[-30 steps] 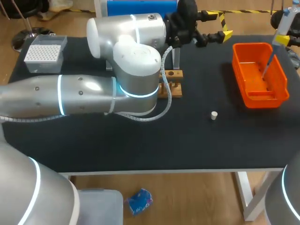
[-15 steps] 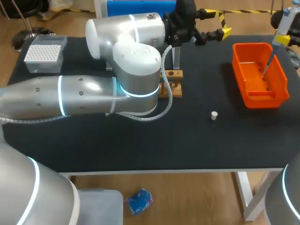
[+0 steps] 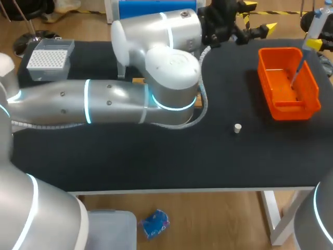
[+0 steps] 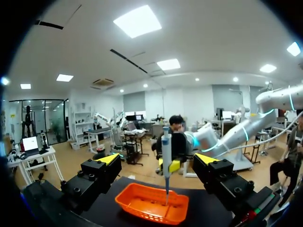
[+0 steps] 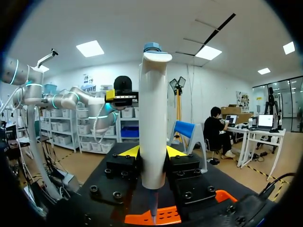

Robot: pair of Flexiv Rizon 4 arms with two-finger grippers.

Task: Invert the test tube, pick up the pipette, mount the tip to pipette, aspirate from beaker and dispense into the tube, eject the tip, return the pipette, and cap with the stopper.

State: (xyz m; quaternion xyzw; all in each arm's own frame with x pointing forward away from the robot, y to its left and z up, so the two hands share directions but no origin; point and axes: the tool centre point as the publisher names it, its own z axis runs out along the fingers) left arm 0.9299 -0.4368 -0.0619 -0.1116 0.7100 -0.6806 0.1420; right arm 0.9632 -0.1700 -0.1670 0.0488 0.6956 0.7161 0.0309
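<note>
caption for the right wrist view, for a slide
Right gripper holds the pipette upright above the orange bin.

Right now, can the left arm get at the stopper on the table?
Probably yes. The stopper lies alone on bare table, and the left gripper, open and empty, hangs beyond it with nothing between.
</note>
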